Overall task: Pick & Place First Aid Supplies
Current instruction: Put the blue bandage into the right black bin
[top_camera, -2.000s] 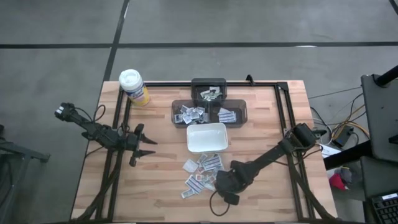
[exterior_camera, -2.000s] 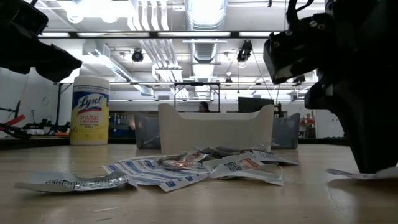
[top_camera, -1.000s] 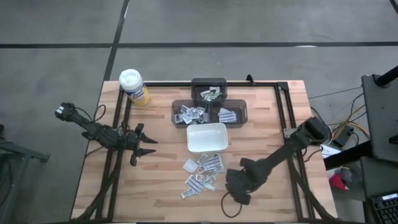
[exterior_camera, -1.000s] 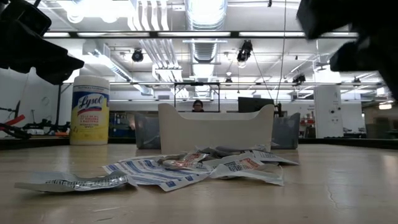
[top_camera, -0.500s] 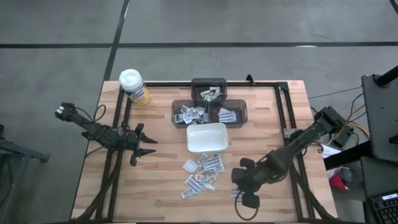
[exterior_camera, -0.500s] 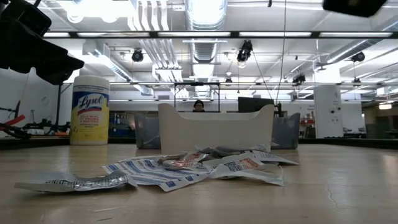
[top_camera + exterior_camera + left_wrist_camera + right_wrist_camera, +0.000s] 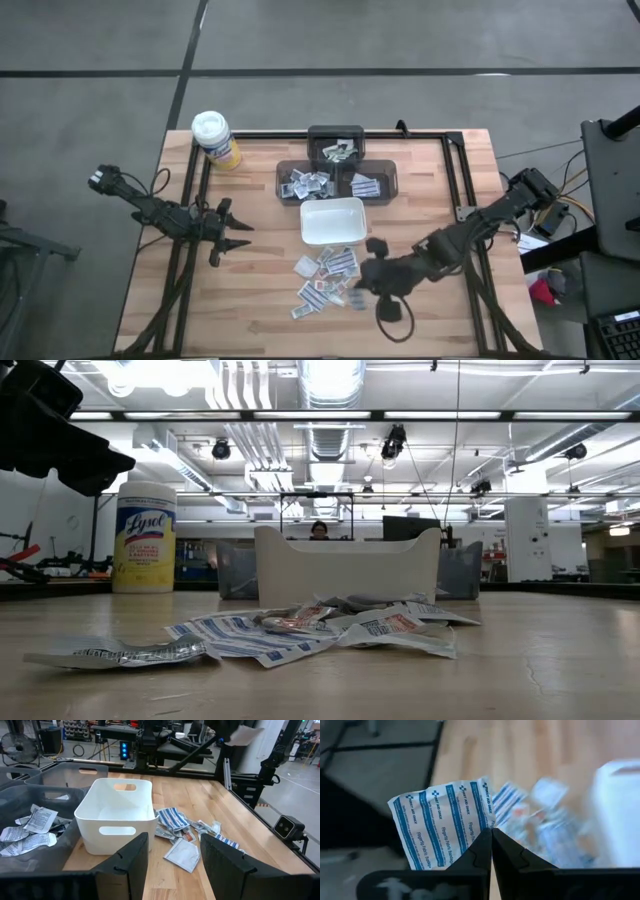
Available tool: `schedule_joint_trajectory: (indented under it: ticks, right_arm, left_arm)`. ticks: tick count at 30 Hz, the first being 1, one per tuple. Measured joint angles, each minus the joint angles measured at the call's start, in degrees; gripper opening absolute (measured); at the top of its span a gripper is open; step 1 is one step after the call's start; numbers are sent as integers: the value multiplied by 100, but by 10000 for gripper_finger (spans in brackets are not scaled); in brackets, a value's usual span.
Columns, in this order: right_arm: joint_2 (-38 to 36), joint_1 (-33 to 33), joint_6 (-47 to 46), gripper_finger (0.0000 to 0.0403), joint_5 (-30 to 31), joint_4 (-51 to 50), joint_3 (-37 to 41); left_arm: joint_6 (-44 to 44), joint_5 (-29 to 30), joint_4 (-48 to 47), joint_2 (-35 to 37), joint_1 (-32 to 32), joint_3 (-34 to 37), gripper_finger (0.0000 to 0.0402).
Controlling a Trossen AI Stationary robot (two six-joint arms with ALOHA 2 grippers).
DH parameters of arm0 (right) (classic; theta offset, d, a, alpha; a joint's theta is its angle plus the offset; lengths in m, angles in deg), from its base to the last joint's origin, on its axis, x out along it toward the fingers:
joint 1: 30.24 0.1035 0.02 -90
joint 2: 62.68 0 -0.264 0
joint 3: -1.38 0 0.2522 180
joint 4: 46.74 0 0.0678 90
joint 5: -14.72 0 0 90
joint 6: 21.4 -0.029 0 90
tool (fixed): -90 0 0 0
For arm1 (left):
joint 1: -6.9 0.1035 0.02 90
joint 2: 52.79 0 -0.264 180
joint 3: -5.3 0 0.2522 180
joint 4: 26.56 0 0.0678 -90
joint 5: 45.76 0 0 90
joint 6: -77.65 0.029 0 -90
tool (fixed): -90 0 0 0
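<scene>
High view first: the wooden table (image 7: 250, 300) fills the middle, with three dark grey bins (image 7: 336, 170) clustered at its far side, packets lying inside them. Just nearer sits the white rectangular dish (image 7: 332, 221), and off by the far left corner stands the yellow Lysol canister (image 7: 216, 141) with its white lid. The left arm waits over the table's left side, its left gripper (image 7: 170, 857) with fingers partly open and nothing between them, pointing toward the dish. The right arm reaches in from the right edge, and the right gripper (image 7: 491, 837) hangs above the table just right of the loose pile of first aid packets (image 7: 324, 278), which lies on the wood just in front of the dish. Right wrist view settles it: the jaws are pinched tight on the edge of one blue-striped white packet (image 7: 442, 822), lifted clear, the pile and dish blurred beyond.
</scene>
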Motion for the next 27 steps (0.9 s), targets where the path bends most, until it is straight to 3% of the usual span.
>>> schedule_joint_trajectory:
  ticks: [9, 14, 18, 27]
  right_arm:
    - [-33, -706, 1004, 8, 2246, 20, -4]
    - [-33, -1234, 1365, 8, 3056, -1, -4]
    - [-33, -1697, 1708, 8, 3381, -12, -4]
    - [-33, -2823, 2892, 8, 3510, -46, -4]
  left_arm:
    - [80, 67, -2, 0, 0, 0, 177]
    - [274, 290, 0, 0, 1, 2, 177]
    - [411, 370, 0, 0, 2, 2, 177]
    - [483, 370, -2, 0, 0, 2, 177]
